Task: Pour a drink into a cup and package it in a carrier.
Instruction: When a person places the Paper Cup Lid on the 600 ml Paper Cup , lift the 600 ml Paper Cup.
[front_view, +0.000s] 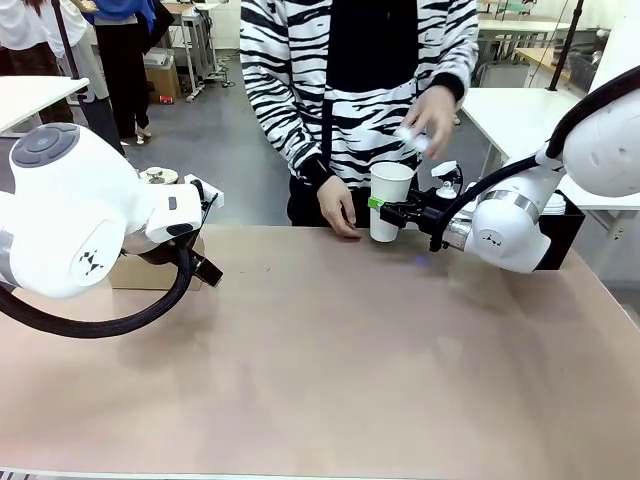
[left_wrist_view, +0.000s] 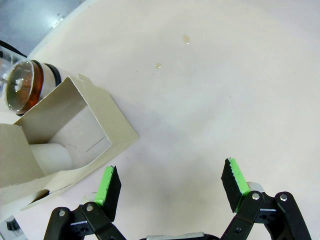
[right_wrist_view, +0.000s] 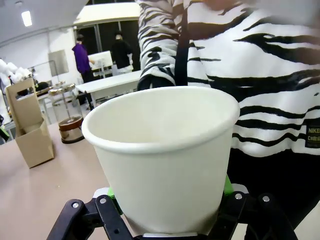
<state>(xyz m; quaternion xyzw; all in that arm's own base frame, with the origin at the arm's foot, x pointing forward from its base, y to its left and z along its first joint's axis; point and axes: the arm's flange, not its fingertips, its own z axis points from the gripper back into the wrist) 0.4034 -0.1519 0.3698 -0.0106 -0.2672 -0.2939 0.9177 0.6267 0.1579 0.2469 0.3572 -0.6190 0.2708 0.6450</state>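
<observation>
Nearest me, the left gripper (left_wrist_view: 171, 181) hangs just above the table (left_wrist_view: 225, 100) with its jaws spread wide and nothing between the green pads (left_wrist_view: 107, 184). Just beside one pad is the carrier (left_wrist_view: 75, 131), a brown card box open at the top. Something white and round sits in its pocket; I can't tell what. Just past the carrier stands the glass jug (left_wrist_view: 24, 85), the dark drink (left_wrist_view: 39, 94) showing through its wall. A couple of small wet spots (left_wrist_view: 186, 39) mark the bare tabletop beyond the fingers.

Across the table, towards the far edge, the right gripper (front_view: 387, 209) reaches in sideways and pinches the cup (front_view: 390, 188) about halfway up its wall, a pad on either side. The cup is upright, lidless, and looks lifted slightly off the surface. Its inside is plain white as far down as I can see.

Right behind it stands a person in a black-and-white striped top (front_view: 350, 70). One hand (front_view: 338, 212) rests on the table just beside the cup. The other hand (front_view: 430, 122) is above the rim, holding something small and white, too blurred to name. A black box (front_view: 568, 222) sits behind the right arm.
</observation>
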